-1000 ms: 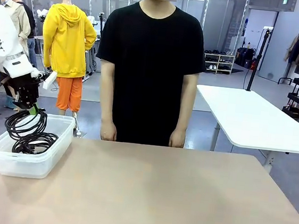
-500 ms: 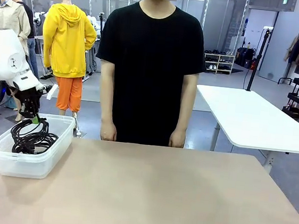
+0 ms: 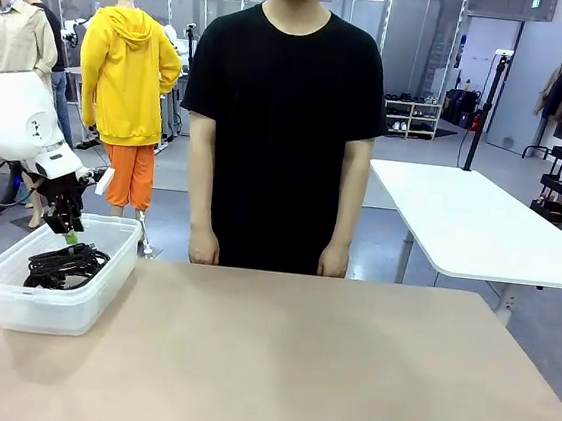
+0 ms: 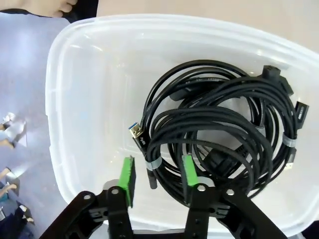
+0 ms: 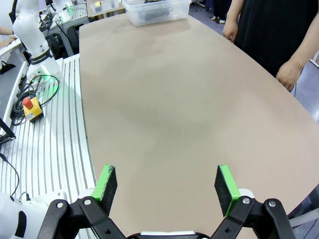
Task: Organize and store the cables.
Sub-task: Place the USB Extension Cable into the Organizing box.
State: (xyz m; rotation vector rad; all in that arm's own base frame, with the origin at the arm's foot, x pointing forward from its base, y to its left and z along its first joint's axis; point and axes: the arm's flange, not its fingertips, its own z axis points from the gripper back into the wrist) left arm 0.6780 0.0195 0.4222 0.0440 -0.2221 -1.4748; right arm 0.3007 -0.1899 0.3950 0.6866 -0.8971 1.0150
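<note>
At the left of the front view, my left gripper (image 3: 70,232) hangs with jaws apart and empty over the clear plastic tub (image 3: 11,295), where the coiled black cables (image 4: 224,134) lie.

Glossy black cables (image 4: 219,134) lie in a translucent plastic tub (image 4: 65,99) on a matt tabletop (image 3: 294,373)
</note>
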